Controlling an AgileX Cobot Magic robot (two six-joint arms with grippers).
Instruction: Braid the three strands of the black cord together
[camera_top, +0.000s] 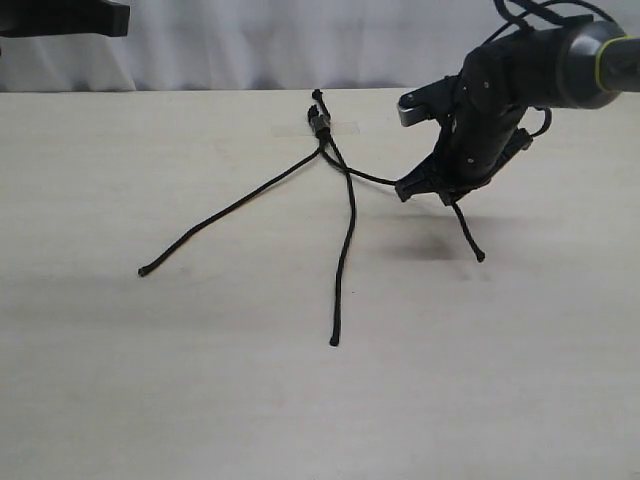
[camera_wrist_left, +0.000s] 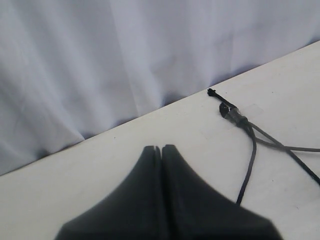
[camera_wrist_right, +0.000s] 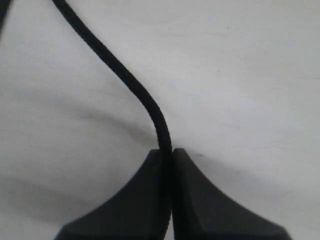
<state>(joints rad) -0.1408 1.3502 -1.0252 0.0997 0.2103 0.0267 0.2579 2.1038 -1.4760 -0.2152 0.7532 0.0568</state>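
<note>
1. Pale wood-grain table (camera_top: 120, 400) filled most of the exterior view, with a white pleated curtain (camera_top: 250, 40) along the top edge.
2. In its wrist view, the left gripper (camera_wrist_left: 161, 148) had its two black fingers pressed together with nothing between them, over bare table near the cord's knotted end.
3. The thin matte black cord (camera_top: 320, 122) had its knotted end at the upper centre of the frame, under a strip of clear tape (camera_top: 345, 128).
4. From there the left strand (camera_top: 230, 210) ran to the lower left, and the middle strand (camera_top: 350, 230) ran almost straight down. Both lay flat on the table.
5. The right strand (camera_top: 372, 178) curved right into the right gripper (camera_top: 425, 190) at the centre right, whose fingers were clamped on it. Its free end trailed out to the lower right of the gripper.
</note>
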